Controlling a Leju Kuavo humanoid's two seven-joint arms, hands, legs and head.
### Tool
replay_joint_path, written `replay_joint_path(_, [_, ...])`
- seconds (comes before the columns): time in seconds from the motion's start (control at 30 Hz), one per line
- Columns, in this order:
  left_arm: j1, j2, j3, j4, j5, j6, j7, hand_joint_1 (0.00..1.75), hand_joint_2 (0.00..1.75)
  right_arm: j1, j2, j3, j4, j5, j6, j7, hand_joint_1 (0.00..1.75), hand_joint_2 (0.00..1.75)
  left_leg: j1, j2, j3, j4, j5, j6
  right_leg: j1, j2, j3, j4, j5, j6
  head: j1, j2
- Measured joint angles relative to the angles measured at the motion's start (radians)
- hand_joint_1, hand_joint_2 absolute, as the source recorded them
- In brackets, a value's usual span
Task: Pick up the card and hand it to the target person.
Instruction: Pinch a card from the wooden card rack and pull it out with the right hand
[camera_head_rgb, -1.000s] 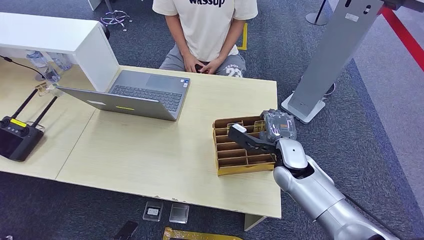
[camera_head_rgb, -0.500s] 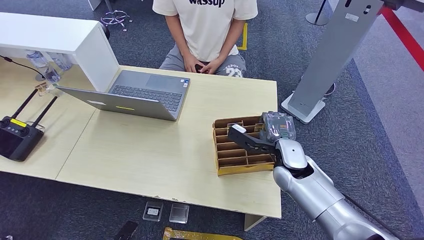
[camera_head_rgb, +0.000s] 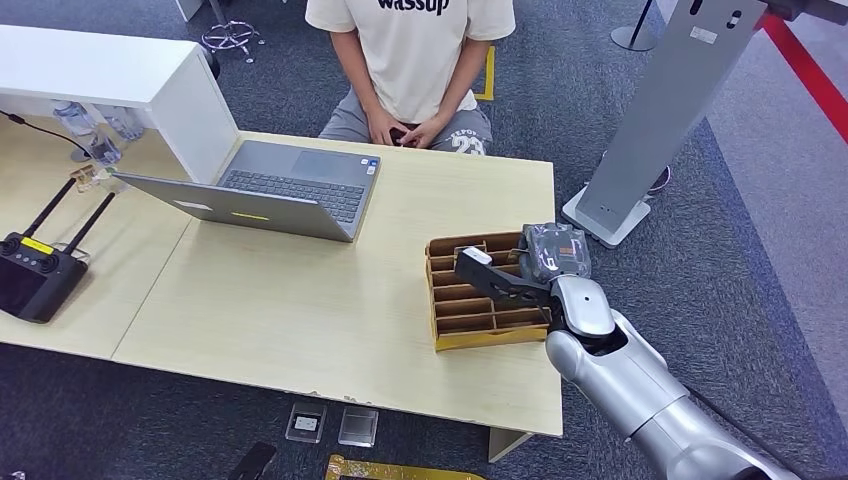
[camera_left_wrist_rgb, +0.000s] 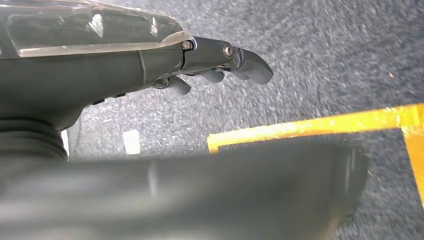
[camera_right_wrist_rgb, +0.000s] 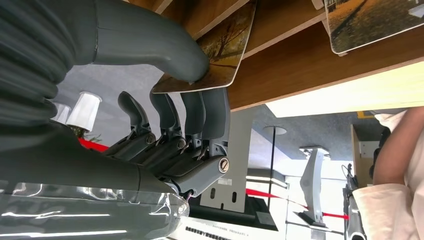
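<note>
Your right hand sits over the cardboard box at the table's right edge. In the right wrist view its thumb and fingers pinch a card standing in one of the box's slots; a second card stands in a neighbouring slot. Your left hand hangs over the carpet with fingers loosely curled, holding nothing. Beyond the box lies a laptop, and past the far edge sits the person, hands clasped in lap.

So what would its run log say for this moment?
phase: grasping | right hand: pinching card at cardboard divider box | left hand: hanging, open | person: seated across table
</note>
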Motion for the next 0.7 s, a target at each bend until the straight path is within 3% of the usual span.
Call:
replay_joint_path(0.4, [0.009, 0.007, 0.0, 0.0, 0.016, -0.022, -0.001, 0.0, 1.75, -0.003, -0.002, -0.004, -0.015, -0.046, 0.019, 0.015, 1.45, 1.75, 0.0, 0.0, 0.0, 0.0, 0.0, 0.0, 0.0, 0.0, 0.0, 0.0, 0.0, 0.0, 0.0, 0.0])
replay_joint_path(0.7, [0.02, 0.017, 0.0, 0.0, 0.028, -0.014, -0.002, 0.0, 1.75, -0.024, -0.047, -0.033, -0.178, -0.15, 0.116, 0.093, 1.45, 1.75, 0.0, 0.0, 0.0, 0.0, 0.0, 0.0, 0.0, 0.0, 0.0, 0.0, 0.0, 0.0, 0.0, 0.0])
